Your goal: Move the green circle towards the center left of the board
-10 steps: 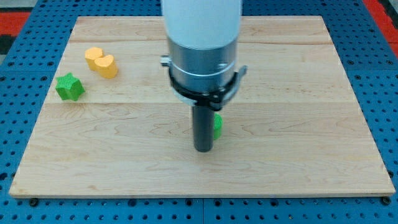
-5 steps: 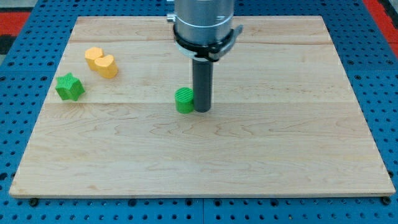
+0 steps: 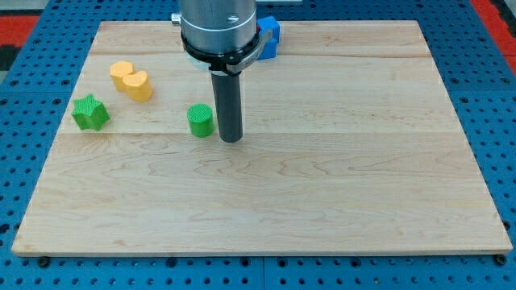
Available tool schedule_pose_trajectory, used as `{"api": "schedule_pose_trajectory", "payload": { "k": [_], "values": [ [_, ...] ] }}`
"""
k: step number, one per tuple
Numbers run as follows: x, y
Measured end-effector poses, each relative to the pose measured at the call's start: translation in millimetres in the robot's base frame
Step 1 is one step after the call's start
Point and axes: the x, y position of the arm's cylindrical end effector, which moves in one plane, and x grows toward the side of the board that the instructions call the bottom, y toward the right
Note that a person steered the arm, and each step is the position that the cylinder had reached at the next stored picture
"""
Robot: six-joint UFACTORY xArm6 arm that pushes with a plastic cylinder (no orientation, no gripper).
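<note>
The green circle (image 3: 201,120) stands on the wooden board (image 3: 339,185), left of the middle. My tip (image 3: 230,139) rests on the board just to the circle's right, a small gap apart from it. The dark rod rises from the tip to the grey and white arm at the view's top.
A green star block (image 3: 90,112) lies near the board's left edge. A yellow heart-shaped block (image 3: 131,80) lies above and right of it. A blue block (image 3: 269,37) shows at the board's top edge, partly hidden behind the arm.
My tip has moved left and up the view, pushing the green circle left from near the board's middle. The blue block has come into sight behind the arm.
</note>
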Motion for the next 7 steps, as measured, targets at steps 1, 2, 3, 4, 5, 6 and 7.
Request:
{"api": "schedule_pose_trajectory", "payload": {
  "k": [1, 2, 3, 4, 5, 6, 7],
  "values": [
    [-8.3, -8.5],
    [-11.2, -28.7],
    [-11.2, -63.7],
    [-11.2, -76.2],
    [-11.2, -76.2],
    [-10.2, -72.1],
    [-10.2, -70.5]
  ]
}}
